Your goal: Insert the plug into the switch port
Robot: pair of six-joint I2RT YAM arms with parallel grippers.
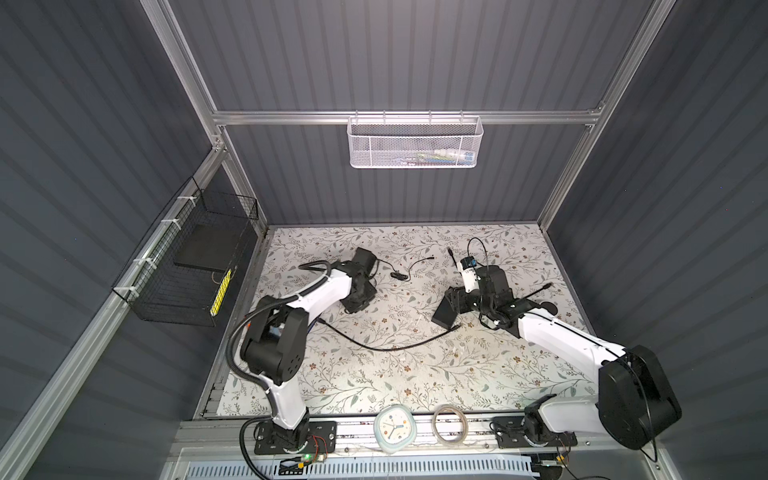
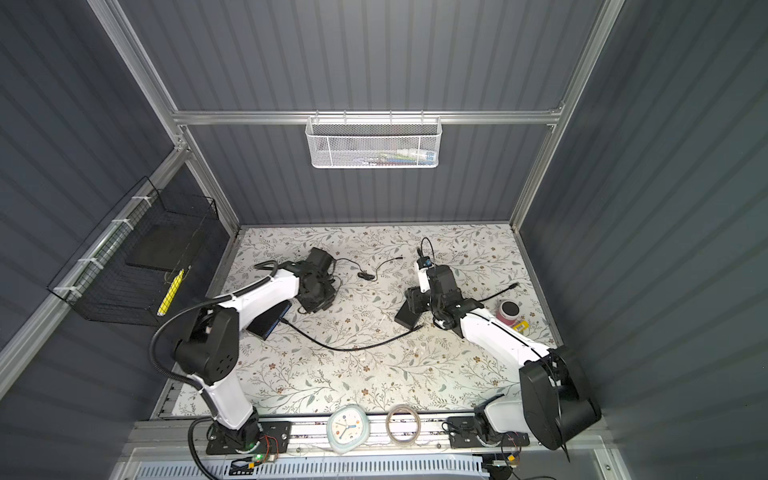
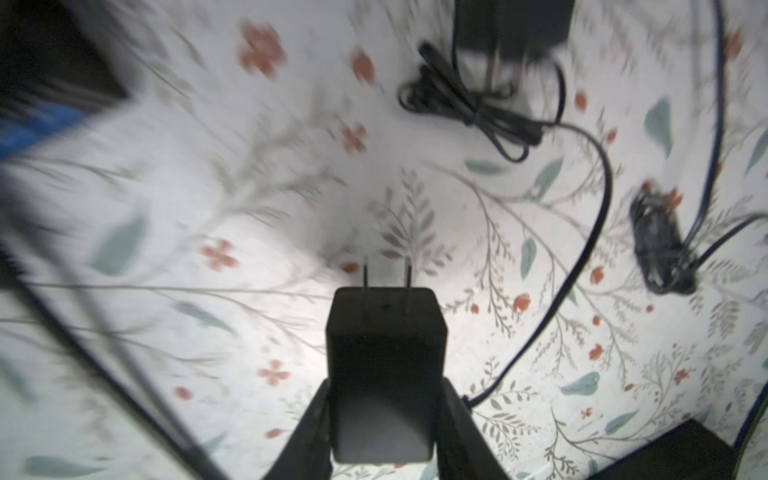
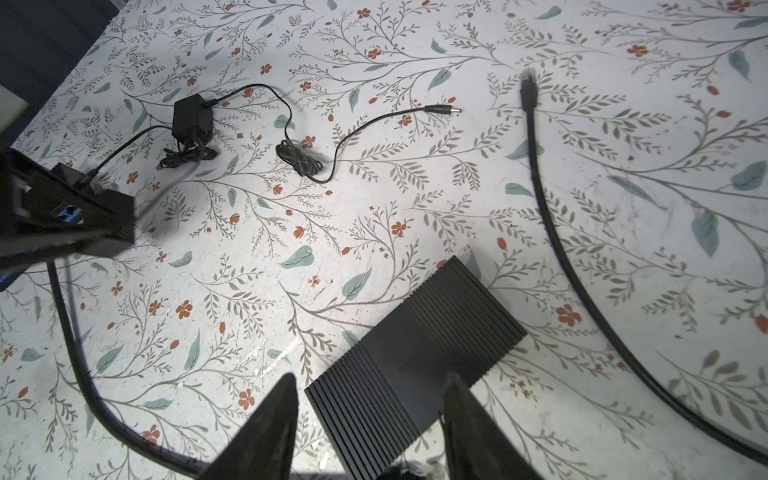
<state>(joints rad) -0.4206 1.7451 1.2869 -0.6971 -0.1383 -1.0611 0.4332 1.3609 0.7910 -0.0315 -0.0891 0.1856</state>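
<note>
A thick cable [image 2: 353, 349] lies between switch [image 2: 264, 324] and ribbed box [image 2: 409, 318]

Both top views look steeply down from the front, sharing the whole worktop [image 1: 415, 374]. Wrist views sit close above it — past left hand [image 3: 384, 390] and right hand [image 4: 370, 378].

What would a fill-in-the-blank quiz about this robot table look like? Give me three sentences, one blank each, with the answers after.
1. The left gripper holds a black power adapter that has ___ metal prongs.
2. The flat black box, partly hidden by the left arm in a top view, has a ___ strip along one side.
3. The mesh basket hung on the back rail is ___ in colour.

Missing words: two; blue; white.
</note>
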